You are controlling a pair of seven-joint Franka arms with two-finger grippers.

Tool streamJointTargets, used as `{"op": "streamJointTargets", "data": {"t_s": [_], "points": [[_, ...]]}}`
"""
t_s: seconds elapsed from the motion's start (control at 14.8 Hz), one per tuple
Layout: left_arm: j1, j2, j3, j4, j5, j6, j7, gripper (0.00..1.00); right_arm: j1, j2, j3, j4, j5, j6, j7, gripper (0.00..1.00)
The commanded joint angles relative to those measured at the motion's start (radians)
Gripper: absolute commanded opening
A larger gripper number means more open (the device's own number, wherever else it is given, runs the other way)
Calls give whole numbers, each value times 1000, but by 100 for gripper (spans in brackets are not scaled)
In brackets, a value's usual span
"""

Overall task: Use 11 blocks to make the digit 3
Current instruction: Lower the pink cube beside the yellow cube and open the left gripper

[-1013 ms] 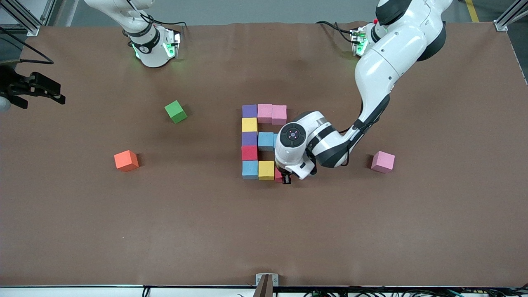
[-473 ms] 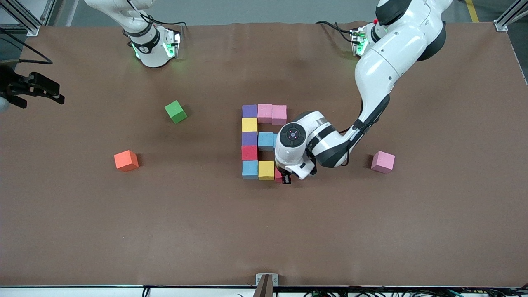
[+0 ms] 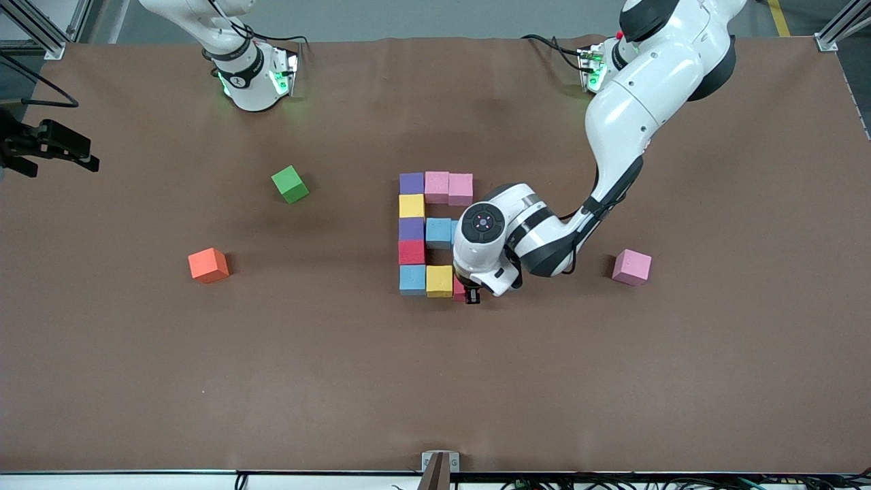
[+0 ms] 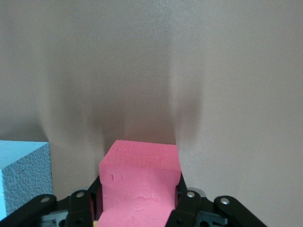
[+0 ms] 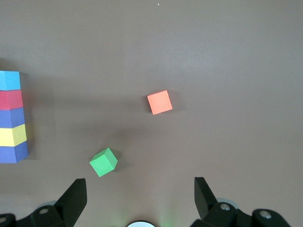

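A: Where does the red block (image 4: pixel 139 182) sit relative to my left gripper (image 3: pixel 469 292)?

B: Directly between its jaws, which are partly open around it. It rests low at the surface (image 3: pixel 612 381), just beside the yellow block (image 3: pixel 439 280), at the near row's end toward the left arm.

A: And the right gripper (image 5: pixel 140 198)?

B: Jaws released, empty; that arm waits over the right arm's end, above the green cube (image 5: pixel 103 161).

A: I judge a straight upward release comes next.
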Motion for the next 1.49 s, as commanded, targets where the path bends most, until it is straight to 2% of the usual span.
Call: {"op": "streamJointTargets", "data": {"t_s": [0.0,0.47,0.74,0.95,1.22,1.42], "points": [[-16,14,12,34,-16,9,1,100,-1,-33,14,-26,0,1,48,100],[2,-48,9,28,-51,-5,-5,100,-4,-34,11,-11,-2,-16,10,100],[10,-95,-8,-10,-57,-41,-1,100,-1,-33,16,14,0,-38,5,100],[59,-149,-31,-33,-79,-74,15,100,-4,-33,14,14,2,-36,5,100],[275,-187,-167,-119,-77,-72,278,100,-4,-33,14,12,6,-31,5,100],[384,-233,-198,-219,-61,-57,584,100,-3,-33,14,14,8,-31,5,100]]}}
